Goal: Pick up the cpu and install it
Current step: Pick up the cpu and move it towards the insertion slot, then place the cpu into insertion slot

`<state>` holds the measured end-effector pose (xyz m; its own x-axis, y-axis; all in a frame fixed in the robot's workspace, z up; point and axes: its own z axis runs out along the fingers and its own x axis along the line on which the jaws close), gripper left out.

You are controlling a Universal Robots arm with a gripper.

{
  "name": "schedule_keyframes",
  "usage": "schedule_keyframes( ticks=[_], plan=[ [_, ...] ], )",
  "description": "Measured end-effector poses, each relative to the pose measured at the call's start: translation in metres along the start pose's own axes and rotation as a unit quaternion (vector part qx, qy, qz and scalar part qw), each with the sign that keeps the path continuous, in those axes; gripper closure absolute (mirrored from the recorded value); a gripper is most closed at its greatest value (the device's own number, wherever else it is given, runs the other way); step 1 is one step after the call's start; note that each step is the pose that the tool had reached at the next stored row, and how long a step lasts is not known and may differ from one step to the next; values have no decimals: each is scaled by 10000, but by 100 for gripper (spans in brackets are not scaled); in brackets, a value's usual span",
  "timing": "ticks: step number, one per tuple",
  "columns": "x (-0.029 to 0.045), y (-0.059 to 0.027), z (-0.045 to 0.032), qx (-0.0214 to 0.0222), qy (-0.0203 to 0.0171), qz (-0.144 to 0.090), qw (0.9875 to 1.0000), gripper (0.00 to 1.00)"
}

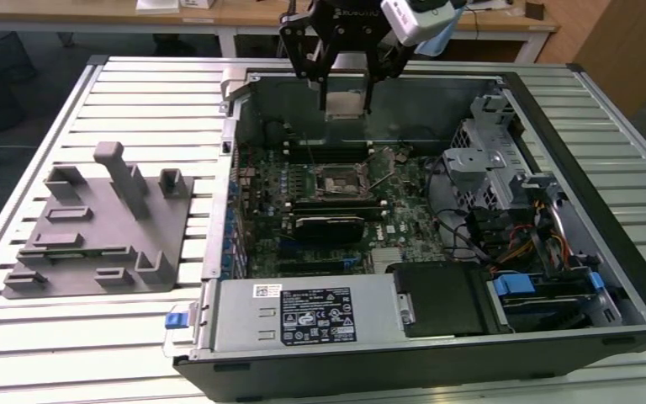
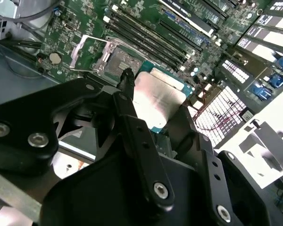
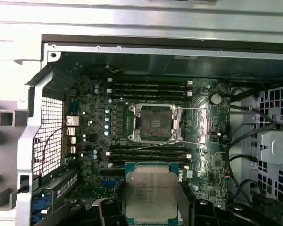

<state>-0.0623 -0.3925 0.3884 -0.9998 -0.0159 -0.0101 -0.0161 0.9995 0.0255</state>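
A black gripper [image 1: 345, 94] hangs over an open computer case [image 1: 413, 369] on a slatted table [image 1: 132, 84]. Its fingers are clamped on the edges of the cpu [image 3: 152, 193] (silver top up). The cpu is held in the air above the motherboard [image 3: 92, 117], apart from the open socket [image 3: 154, 123].

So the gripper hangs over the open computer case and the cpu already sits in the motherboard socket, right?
Not quite. The gripper does hang over the case, but the cpu is clamped in it, not seated; the first wrist view shows the socket empty.
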Motion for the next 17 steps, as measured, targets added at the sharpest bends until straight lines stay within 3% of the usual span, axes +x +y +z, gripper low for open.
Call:
schedule_keyframes(
  ticks=[11,17],
  plan=[
    [-2,0,0,0,-1,39,10000,47],
    [-2,3,3,5,-12,472,9989,47]
  ],
)
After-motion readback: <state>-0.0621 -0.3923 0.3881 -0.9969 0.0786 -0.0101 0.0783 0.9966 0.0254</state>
